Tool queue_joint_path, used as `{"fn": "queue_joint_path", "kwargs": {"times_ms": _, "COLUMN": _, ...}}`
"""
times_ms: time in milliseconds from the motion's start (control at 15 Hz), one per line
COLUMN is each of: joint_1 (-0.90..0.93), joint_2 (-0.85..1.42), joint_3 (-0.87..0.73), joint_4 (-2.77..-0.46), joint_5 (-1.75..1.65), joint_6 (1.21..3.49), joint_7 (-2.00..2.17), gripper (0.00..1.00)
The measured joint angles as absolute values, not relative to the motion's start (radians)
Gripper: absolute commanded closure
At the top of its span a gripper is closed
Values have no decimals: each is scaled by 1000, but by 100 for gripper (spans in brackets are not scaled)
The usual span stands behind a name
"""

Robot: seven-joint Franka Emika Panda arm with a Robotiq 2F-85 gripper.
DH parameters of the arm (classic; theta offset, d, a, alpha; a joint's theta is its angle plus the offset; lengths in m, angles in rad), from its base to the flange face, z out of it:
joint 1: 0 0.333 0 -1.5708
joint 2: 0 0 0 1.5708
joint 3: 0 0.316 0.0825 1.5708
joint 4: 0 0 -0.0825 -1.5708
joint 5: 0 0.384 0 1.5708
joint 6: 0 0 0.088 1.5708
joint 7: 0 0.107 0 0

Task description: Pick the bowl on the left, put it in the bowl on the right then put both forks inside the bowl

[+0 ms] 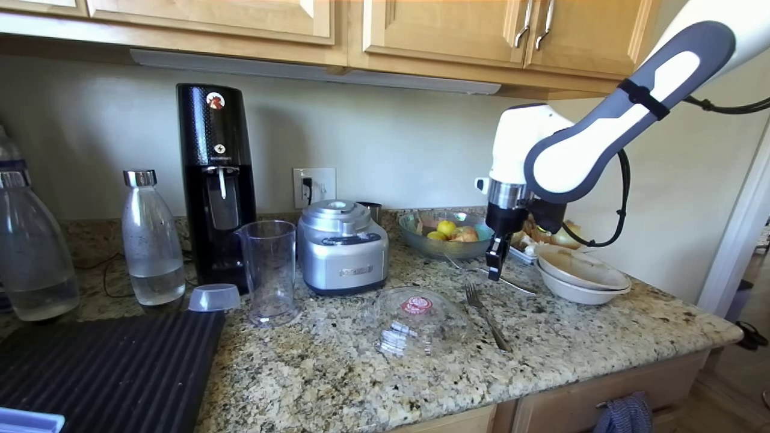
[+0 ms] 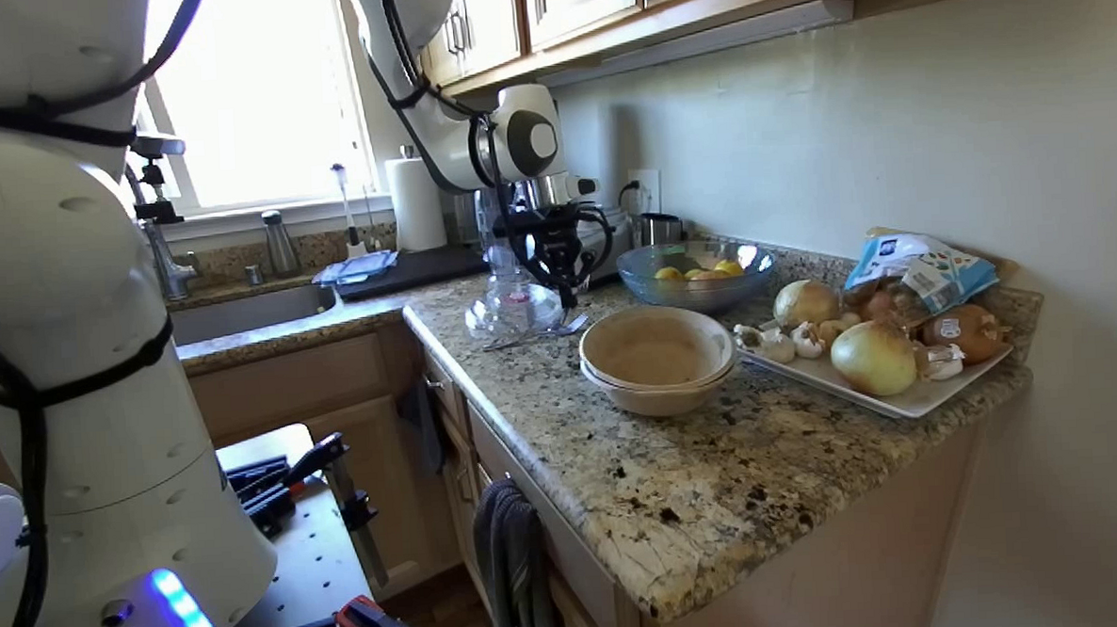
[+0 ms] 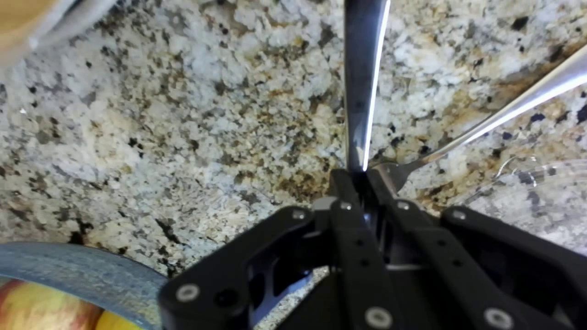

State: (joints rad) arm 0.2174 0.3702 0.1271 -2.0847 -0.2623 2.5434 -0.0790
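Two cream bowls are nested at the counter's right in an exterior view; the upper bowl sits tilted inside the lower bowl. Both also show in an exterior view, the upper bowl over the lower bowl. My gripper is shut on a metal fork, left of the bowls and close over the counter. In the wrist view the fork's handle sticks out beyond the fingertips. The second fork lies on the counter, and it passes beside the fingers in the wrist view.
An upturned clear glass bowl stands left of the second fork. A glass fruit bowl is behind the gripper. A tray of onions and garlic lies beyond the nested bowls. A food processor stands at the wall.
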Motion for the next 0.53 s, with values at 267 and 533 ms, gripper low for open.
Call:
{"fn": "queue_joint_path", "kwargs": {"times_ms": 267, "joint_1": 217, "joint_2": 340, "joint_3": 112, "joint_4": -2108, "joint_5": -266, "joint_6": 2543, "joint_7": -75, "gripper": 90}}
{"fn": "queue_joint_path", "kwargs": {"times_ms": 533, "joint_1": 219, "joint_2": 353, "joint_3": 114, "joint_4": -2102, "joint_5": -266, "joint_6": 2543, "joint_7": -75, "gripper": 90}}
